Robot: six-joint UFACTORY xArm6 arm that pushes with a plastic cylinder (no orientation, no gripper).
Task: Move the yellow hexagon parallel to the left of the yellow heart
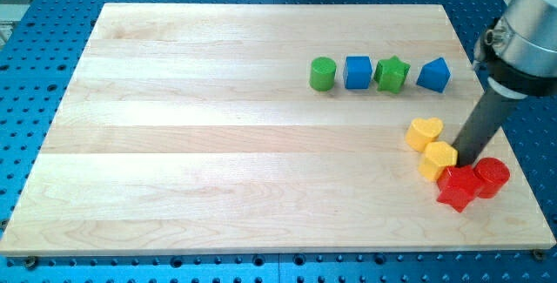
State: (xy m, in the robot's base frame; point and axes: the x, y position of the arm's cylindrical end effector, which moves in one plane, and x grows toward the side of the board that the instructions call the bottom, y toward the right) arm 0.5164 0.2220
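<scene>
The yellow heart [424,132] lies at the view's right on the wooden board [218,144]. The yellow hexagon [437,160] sits just below and slightly right of it, touching it. My tip [462,163] stands at the hexagon's right side, next to it and just above the red star [458,186]. The rod rises up and to the right from there.
A red cylinder [491,177] touches the red star's right side. A row of a green cylinder [323,73], blue cube [358,71], green star [392,74] and blue block [433,75] lies above. The board's right edge is close by.
</scene>
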